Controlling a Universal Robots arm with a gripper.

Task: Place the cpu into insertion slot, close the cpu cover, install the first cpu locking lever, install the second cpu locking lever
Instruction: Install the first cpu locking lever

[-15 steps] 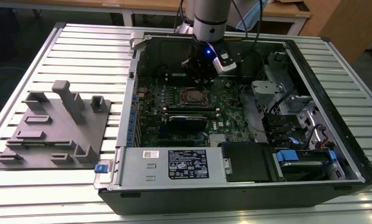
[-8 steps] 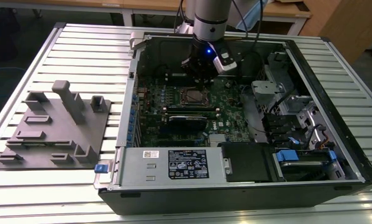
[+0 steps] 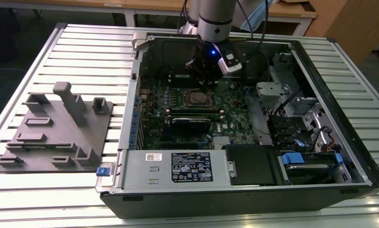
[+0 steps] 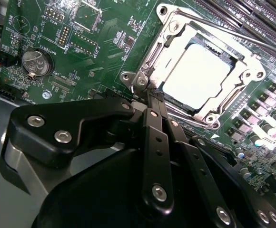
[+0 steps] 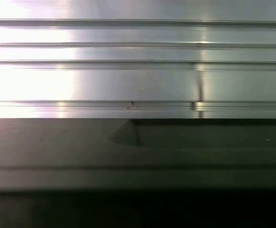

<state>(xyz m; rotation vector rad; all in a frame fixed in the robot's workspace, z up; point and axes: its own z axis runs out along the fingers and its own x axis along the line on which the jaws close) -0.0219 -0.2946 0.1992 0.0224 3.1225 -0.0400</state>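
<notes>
Pincer (image 4: pixel 150 107): pressed together, tip just beside a corner of the cover (image 4: pixel 176 42). Cover: down over the cpu (image 4: pixel 197 76), which sits in its socket on the green board (image 4: pixel 104 42). Beyond: open computer case (image 3: pixel 341 142) on slatted table (image 3: pixel 88 42).

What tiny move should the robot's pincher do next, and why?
Probably a small press on the locking lever by the socket's near corner. In the second wrist view the cpu already lies in the socket, the cpu cover sits flat around it, and the shut gripper is right at that corner. Whether that lever is latched, I cannot tell.
</notes>
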